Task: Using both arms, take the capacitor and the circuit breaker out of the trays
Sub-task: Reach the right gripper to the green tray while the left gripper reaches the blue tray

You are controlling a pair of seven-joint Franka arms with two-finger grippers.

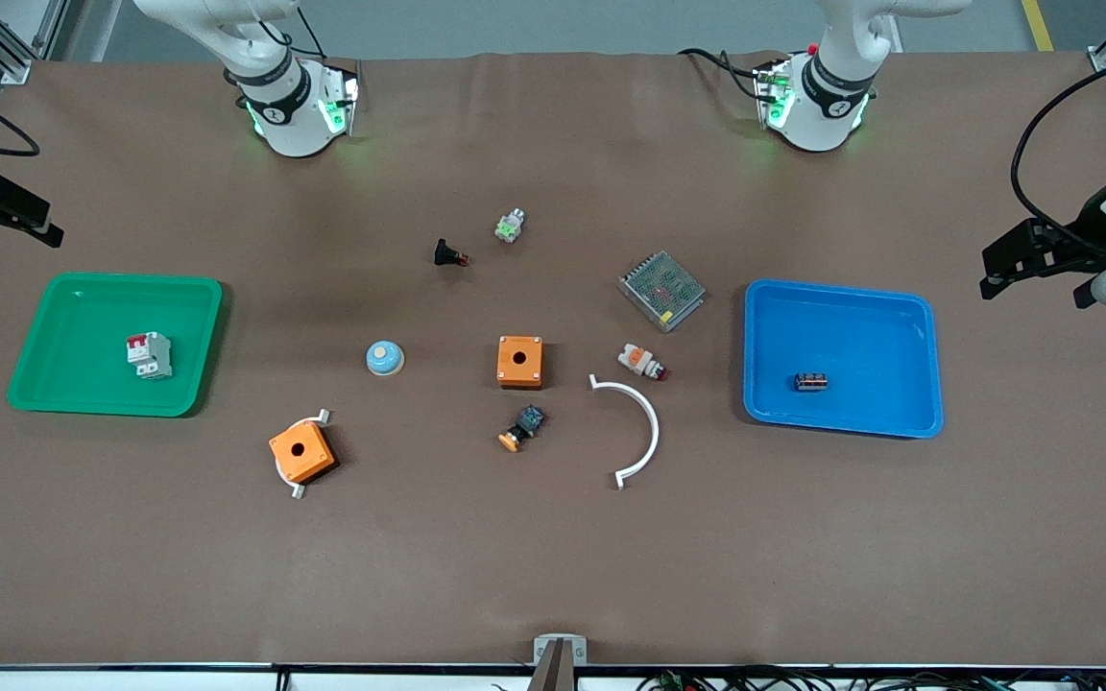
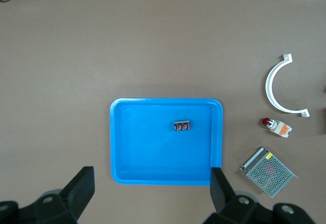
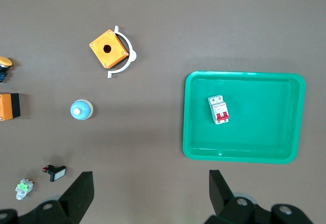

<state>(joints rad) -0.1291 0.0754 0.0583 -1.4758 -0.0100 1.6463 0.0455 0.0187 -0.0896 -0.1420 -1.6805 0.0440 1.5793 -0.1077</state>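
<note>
The capacitor point(image 1: 810, 382), a tiny dark block, lies in the blue tray point(image 1: 908, 336) toward the left arm's end; it also shows in the left wrist view point(image 2: 182, 126) inside that tray point(image 2: 122, 147). The breaker point(image 1: 150, 355), white-grey with red levers, lies in the green tray point(image 1: 63, 317) toward the right arm's end; it also shows in the right wrist view point(image 3: 219, 109) in that tray point(image 3: 265, 142). My left gripper point(image 1: 1038, 280) point(image 2: 151, 174) is open and empty, high up beside the blue tray. My right gripper point(image 1: 6, 228) point(image 3: 151, 175) is open and empty, high up beside the green tray.
Between the trays lie an orange box point(image 1: 519, 361), a second orange box point(image 1: 302, 451) on a white bracket, a white curved bracket point(image 1: 637, 427), a metal mesh power unit point(image 1: 661, 290), a blue dome button point(image 1: 385, 358), a push button point(image 1: 522, 428) and several small parts.
</note>
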